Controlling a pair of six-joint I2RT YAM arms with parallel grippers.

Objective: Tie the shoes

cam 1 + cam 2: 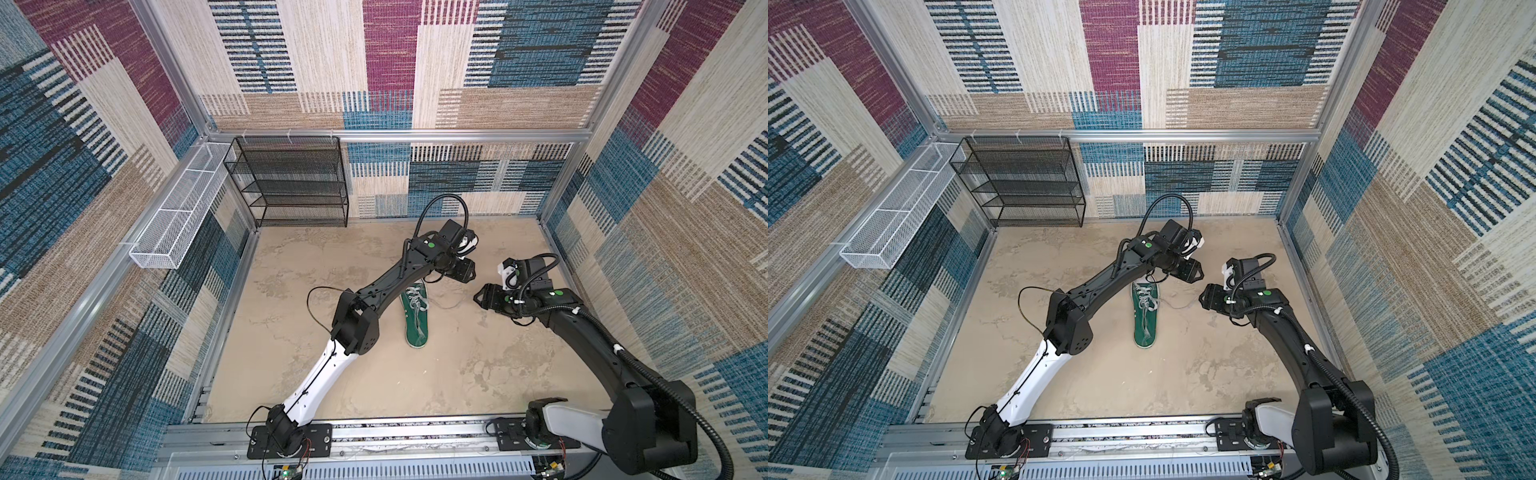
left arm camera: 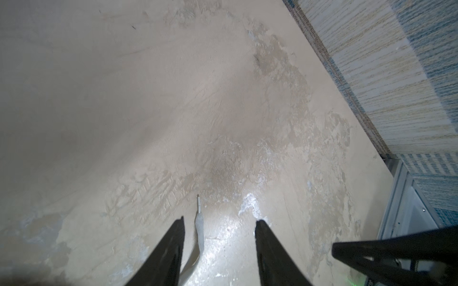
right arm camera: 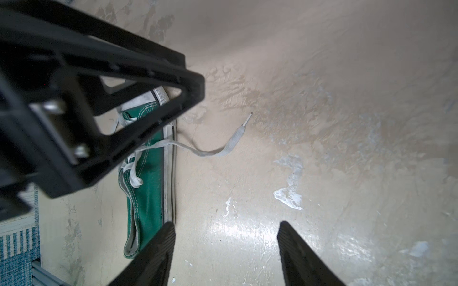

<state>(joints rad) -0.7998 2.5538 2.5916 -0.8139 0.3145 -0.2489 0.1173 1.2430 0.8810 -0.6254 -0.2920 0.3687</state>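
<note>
Right wrist, not left: green sneaker (image 3: 148, 193)

A black mesh shelf rack (image 1: 291, 183) stands at the beige desk's (image 1: 291, 353) eleven o'clock corner, against the patterned carpet wall (image 1: 457, 104). A white mesh basket (image 1: 178, 216) hangs just beside it, toward ten o'clock.

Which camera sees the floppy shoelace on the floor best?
The right wrist view: the loose lace shows whole, from sneaker to tip. The left wrist view shows only its end; both top views show a faint thread.
</note>
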